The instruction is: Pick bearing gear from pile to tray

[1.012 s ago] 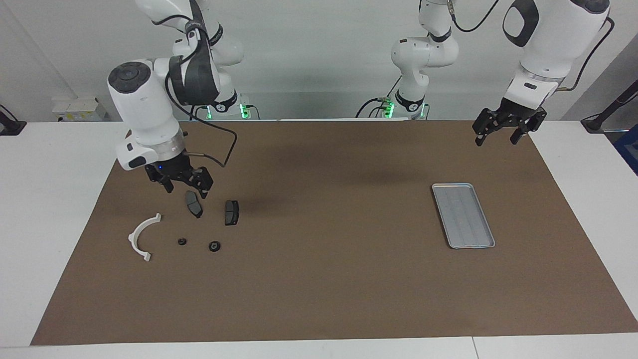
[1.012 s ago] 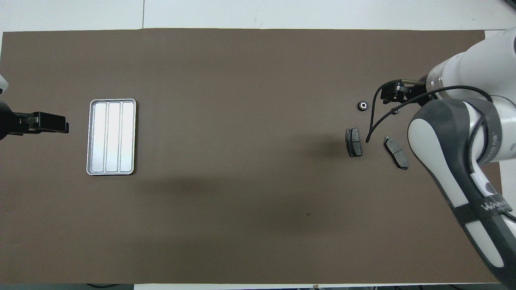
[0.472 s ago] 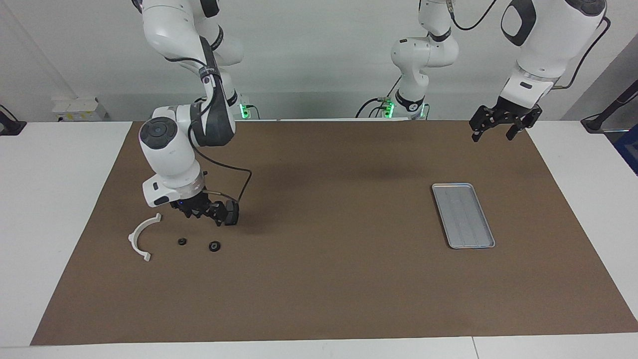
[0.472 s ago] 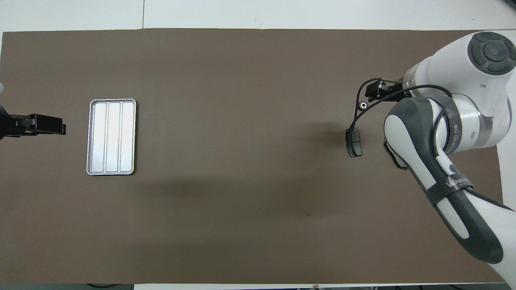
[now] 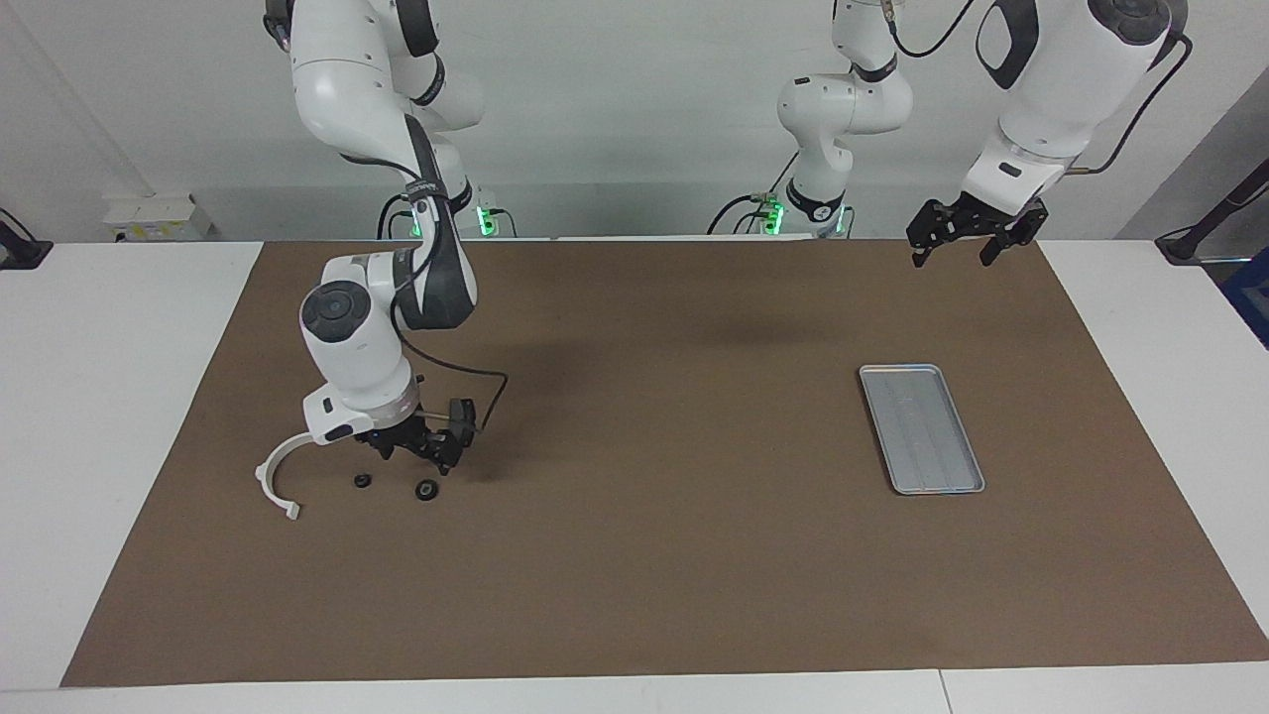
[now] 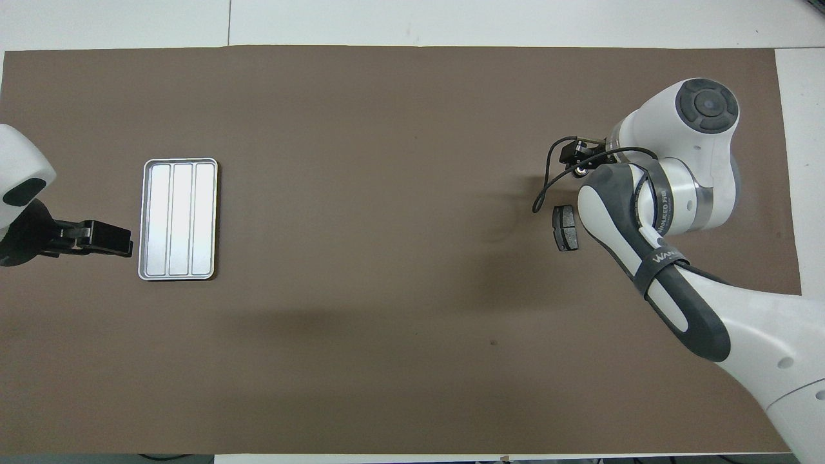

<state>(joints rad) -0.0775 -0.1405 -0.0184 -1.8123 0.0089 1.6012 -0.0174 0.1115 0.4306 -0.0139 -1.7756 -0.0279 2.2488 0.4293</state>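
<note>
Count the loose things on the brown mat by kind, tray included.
White arc bracket: 1
Black round pieces: 2
Dark grey pad plate: 1 in view
Silver tray: 1
Total: 5 in view

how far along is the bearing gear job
Nothing delivered: the tray holds no parts. In hand: the right pincer is low over the pile, just above a small black round piece, gripping nothing. Left: grasp, carry, drop. The left pincer waits, raised.
</note>
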